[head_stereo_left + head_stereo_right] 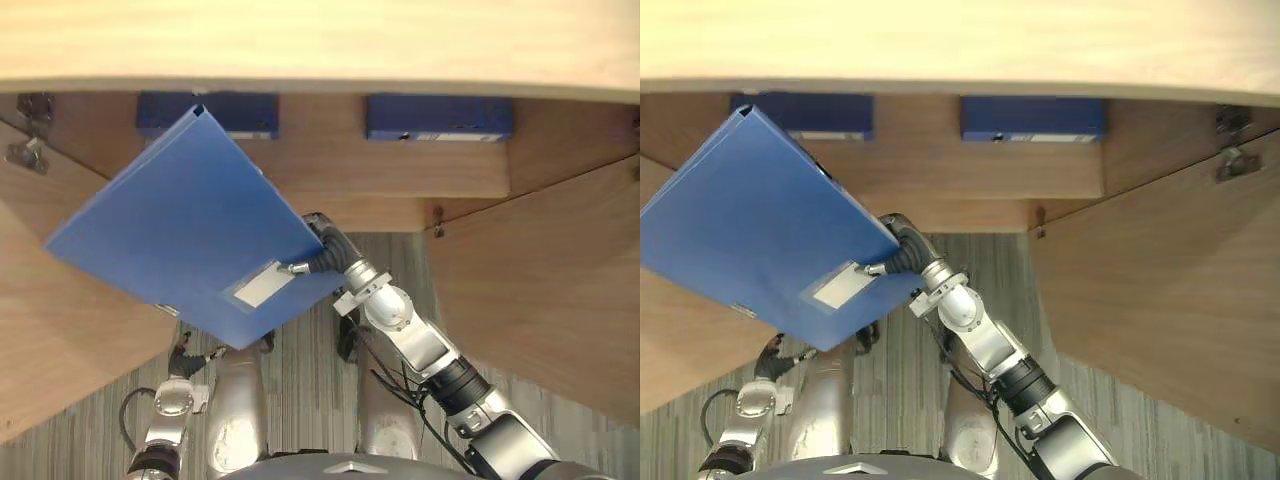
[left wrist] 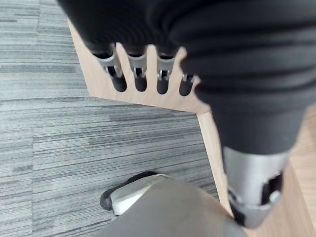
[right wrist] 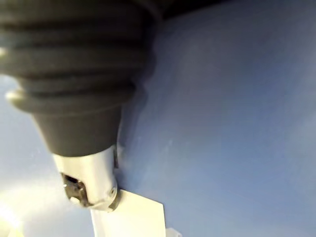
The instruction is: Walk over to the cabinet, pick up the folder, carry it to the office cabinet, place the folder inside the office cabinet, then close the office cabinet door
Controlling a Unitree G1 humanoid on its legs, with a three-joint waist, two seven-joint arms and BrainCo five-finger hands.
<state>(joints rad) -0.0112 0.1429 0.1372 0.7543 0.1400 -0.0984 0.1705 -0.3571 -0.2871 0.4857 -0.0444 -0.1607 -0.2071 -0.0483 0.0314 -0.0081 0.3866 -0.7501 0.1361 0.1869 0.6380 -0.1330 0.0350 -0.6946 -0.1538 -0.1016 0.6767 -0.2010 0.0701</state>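
The wooden cabinet (image 1: 320,40) stands open, its left door (image 1: 60,330) and right door (image 1: 550,290) swung out over the grey carpet floor (image 1: 310,370). A blue folder (image 1: 180,230) hangs tilted in front of the opening, not yet inside. Two dark-blue boxes (image 1: 235,112) (image 1: 438,117) sit on the shelf behind. The right hand (image 1: 318,250) grips the folder's corner, thumb (image 1: 297,267) pressed on top beside the white label (image 1: 262,284). The left hand (image 2: 148,64) hangs by the left door, fingers relaxed, holding nothing.

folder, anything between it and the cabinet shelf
Nothing visible blocks the folder in the right hand: both doors stand open. Two blue folders already sit at the shelf back, the left one behind its far corner.
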